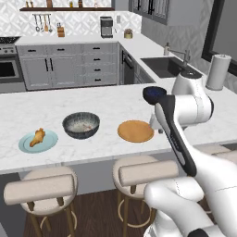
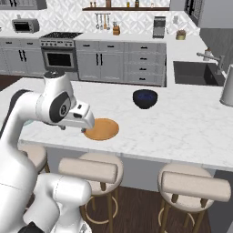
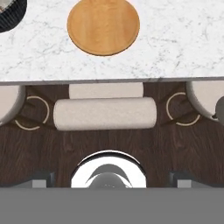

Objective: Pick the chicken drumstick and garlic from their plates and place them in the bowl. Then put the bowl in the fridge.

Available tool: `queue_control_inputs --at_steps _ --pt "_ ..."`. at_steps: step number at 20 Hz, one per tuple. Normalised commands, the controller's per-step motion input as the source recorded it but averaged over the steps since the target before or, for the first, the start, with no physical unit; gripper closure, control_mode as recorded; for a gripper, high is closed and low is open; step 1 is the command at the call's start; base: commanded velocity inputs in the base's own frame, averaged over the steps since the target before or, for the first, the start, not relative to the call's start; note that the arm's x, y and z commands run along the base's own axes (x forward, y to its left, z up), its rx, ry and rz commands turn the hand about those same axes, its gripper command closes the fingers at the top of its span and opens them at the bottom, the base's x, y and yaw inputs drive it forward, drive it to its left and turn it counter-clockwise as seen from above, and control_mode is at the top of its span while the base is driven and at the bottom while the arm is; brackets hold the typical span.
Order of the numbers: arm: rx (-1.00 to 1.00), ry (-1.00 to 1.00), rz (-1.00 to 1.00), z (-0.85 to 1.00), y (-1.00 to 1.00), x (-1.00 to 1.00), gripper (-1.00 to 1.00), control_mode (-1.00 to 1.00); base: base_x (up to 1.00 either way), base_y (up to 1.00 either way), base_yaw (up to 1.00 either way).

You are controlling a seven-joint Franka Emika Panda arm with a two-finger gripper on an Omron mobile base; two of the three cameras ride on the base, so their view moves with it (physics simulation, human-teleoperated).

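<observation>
Where marble counter (image 1: 92, 139) runs, stools (image 1: 41, 190) tuck under.

My kitchen, seen across the white marble island counter (image 1: 92, 104).

Beyond that island I see grey shaker cabinets with black handles (image 1: 69, 65), a steel oven (image 2: 58, 58) set among them, and a patterned white tile wall (image 1: 69, 21) carrying a dark wooden shelf (image 1: 65, 9). Right of the island a dark sink with a tap (image 1: 164, 65) sits in the side counter, a white paper towel roll (image 1: 217, 71) near it. Under the island's near edge stand round cushioned stools with beige padded backrests (image 1: 39, 187) on dark wood flooring (image 3: 109, 140).
</observation>
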Motion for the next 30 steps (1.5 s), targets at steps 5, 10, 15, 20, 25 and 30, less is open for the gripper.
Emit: queue_control_inputs --at_steps 5,10,15,20,25,30 --pt "0.0 0.0 0.0 0.0 0.11 0.0 -1.0 -1.0 0.0 0.0 0.0" --pt "0.0 0.0 0.0 -0.01 0.14 0.0 -1.0 1.0 0.0 0.8 -0.01" --pt "0.0 0.0 0.0 0.0 0.0 0.0 -1.0 1.0 0.0 1.0 0.0" --pt "0.0 0.0 0.0 0.0 0.0 0.0 -1.0 1.0 0.1 0.65 0.0" --pt "0.0 0.0 0.0 0.0 0.0 0.0 -1.0 1.0 0.3 0.49 0.0" --pt "0.0 0.0 0.0 0.0 0.0 0.0 -1.0 1.0 0.18 0.23 0.0"
